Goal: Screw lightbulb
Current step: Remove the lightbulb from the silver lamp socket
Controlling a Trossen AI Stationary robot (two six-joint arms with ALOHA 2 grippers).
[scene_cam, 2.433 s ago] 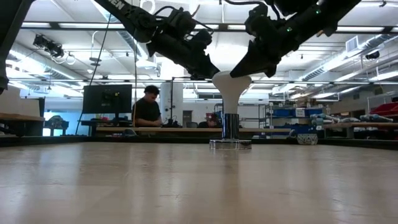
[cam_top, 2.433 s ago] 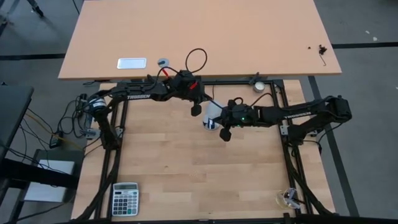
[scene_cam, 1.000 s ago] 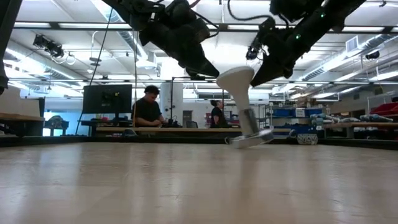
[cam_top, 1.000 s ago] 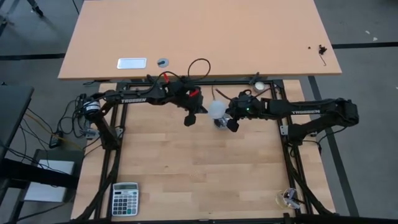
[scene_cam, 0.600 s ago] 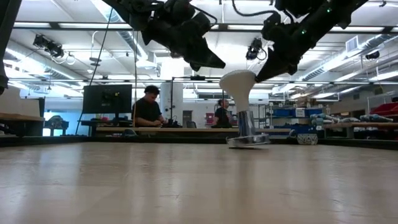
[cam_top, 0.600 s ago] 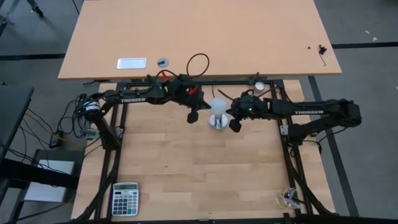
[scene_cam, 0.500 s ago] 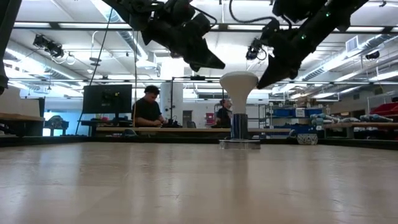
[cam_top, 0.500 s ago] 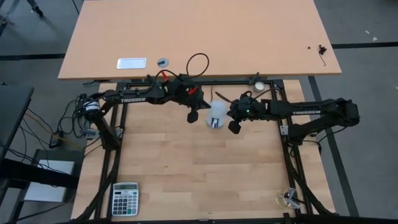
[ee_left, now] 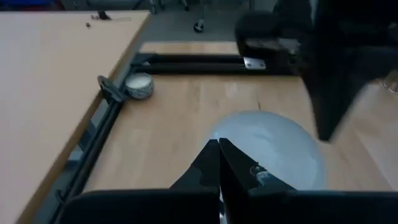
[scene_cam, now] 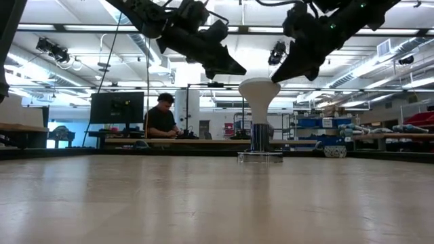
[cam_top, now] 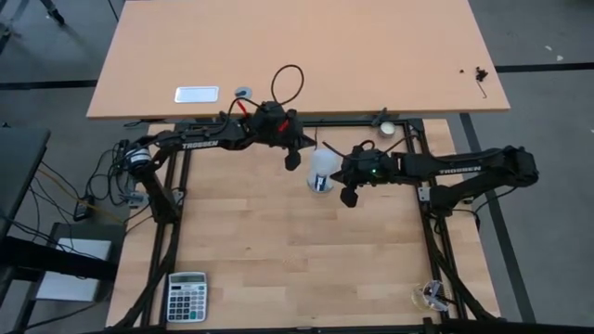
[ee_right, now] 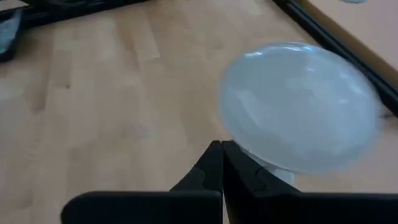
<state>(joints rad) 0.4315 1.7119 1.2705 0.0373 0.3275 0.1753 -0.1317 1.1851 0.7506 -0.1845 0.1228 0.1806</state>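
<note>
Wooden table (cam_top: 278, 269) carries the lightbulb (cam_top: 321, 167), which stands upright with its screw end down in a round metal socket base (scene_cam: 260, 156) near the middle. Left gripper (cam_top: 291, 153) and right gripper (cam_top: 345, 186) hover on either side, both with fingers clenched on nothing.

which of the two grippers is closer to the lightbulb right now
The right gripper, right beside the lightbulb; the left gripper sits slightly farther off.
</note>
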